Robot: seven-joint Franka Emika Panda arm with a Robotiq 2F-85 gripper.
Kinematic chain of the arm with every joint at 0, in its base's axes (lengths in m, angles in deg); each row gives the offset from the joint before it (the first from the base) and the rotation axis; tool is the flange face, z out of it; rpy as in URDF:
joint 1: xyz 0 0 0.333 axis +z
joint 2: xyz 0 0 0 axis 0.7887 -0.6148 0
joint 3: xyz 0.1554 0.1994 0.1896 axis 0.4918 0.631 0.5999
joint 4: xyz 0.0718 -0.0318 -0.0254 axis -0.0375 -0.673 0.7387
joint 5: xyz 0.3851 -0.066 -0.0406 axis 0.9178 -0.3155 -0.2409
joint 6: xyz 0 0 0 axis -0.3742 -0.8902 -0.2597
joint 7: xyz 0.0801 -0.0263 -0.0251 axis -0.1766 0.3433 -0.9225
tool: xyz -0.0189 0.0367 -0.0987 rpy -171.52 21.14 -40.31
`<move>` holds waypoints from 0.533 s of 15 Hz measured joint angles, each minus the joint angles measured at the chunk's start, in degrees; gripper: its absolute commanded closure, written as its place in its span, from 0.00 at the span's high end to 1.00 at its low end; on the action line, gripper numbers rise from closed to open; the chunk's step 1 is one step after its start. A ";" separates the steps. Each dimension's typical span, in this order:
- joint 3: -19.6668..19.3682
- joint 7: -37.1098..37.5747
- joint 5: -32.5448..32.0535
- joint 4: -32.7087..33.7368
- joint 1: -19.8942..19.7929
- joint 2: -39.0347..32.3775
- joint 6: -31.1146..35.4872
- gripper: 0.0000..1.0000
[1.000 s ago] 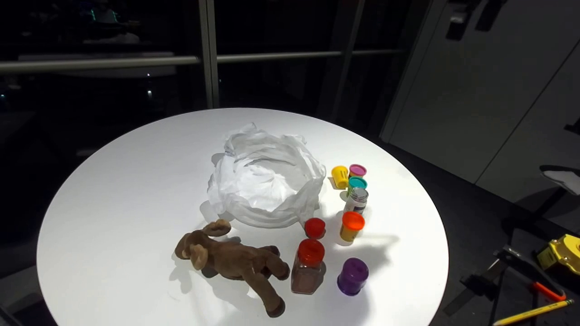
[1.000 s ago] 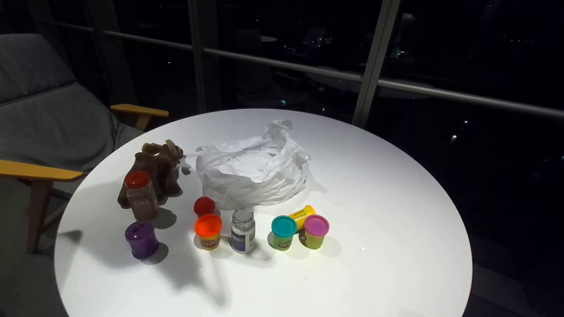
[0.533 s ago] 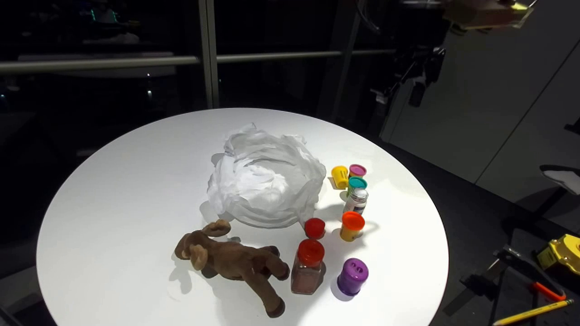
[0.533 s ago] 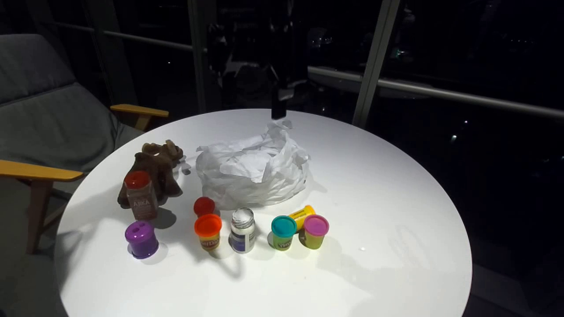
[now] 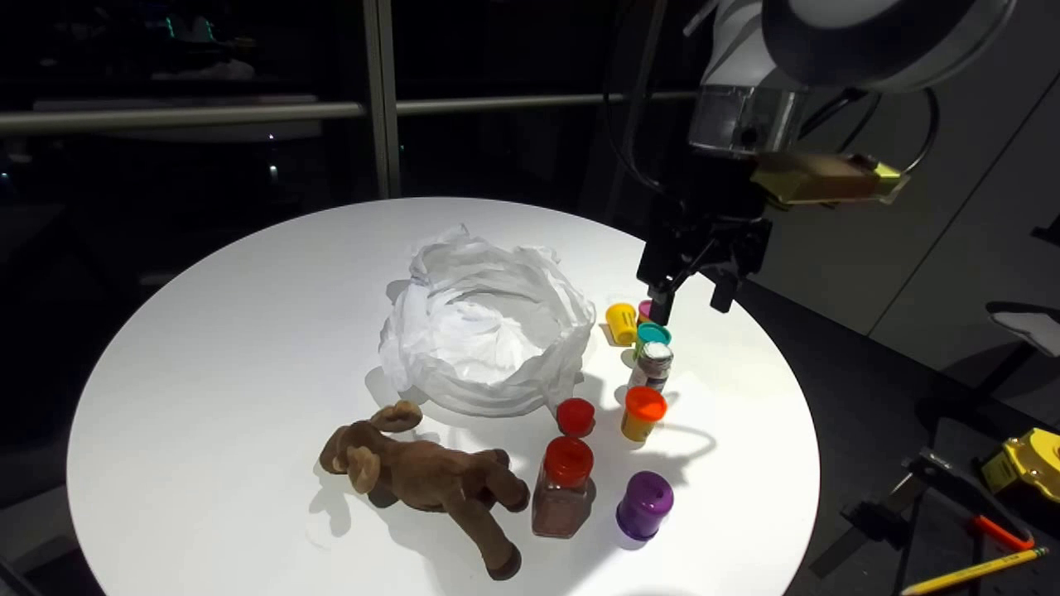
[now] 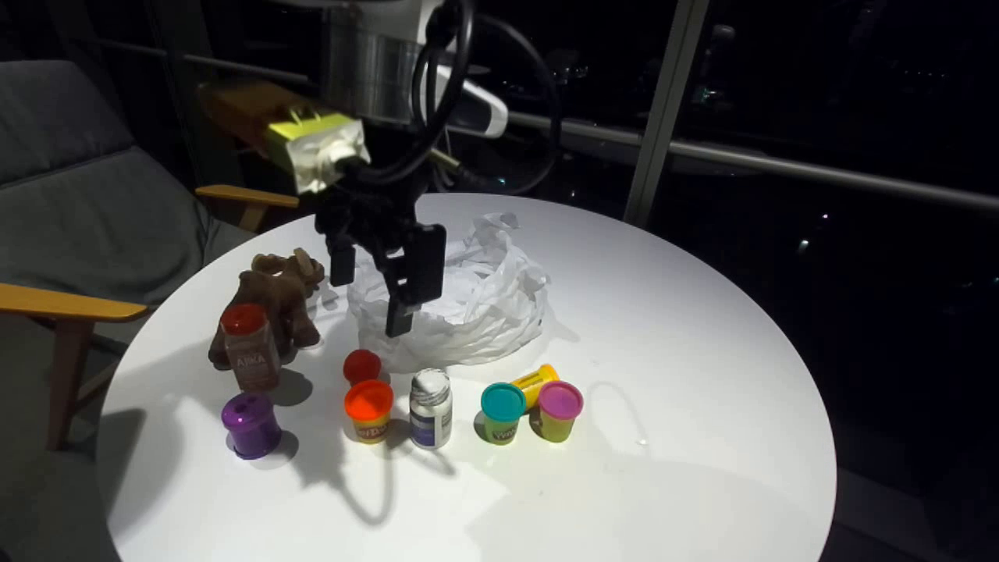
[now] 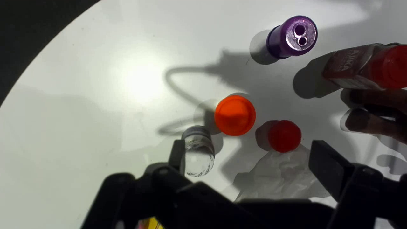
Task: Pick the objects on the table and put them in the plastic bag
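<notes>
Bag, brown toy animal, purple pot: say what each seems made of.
Bag: most likely thin plastic film, semi-sheer; fine crinkles show.
Brown toy animal: probably plush fabric, matte; no gloss, soft-looking limbs.
Purple pot: apparently hard plastic, glossy; bright highlights. Its top, silvery in the wrist view, could be metal or glare.

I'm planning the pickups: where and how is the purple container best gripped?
I'd grip the purple container around its round sides, coming straight down from above: it stands upright, holed top facing up. The open gripper should probably be turned to avoid the red-capped jar standing nearby.
</notes>
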State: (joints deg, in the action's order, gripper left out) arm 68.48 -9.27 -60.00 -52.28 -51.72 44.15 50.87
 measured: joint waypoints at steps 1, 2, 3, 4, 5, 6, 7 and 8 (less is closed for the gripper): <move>0.05 0.02 0.39 -0.69 0.26 -1.36 2.08 1.00; 0.06 0.16 0.41 -1.24 0.52 -2.93 4.36 1.00; 0.04 0.47 0.28 -1.56 0.73 -4.65 6.78 1.00; -0.21 1.41 -0.64 -1.68 1.06 -6.63 9.84 1.00; -0.79 2.91 -2.12 -1.65 1.58 -8.66 13.01 1.00; -1.74 4.60 -3.78 -1.57 2.35 -10.53 15.91 1.00; -3.05 6.43 -5.46 -1.42 3.41 -12.30 18.57 1.00; -4.64 8.27 -7.05 -1.15 4.68 -13.93 20.82 1.00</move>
State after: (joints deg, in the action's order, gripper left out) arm 63.84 -1.00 -67.05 -53.43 -47.04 30.22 71.69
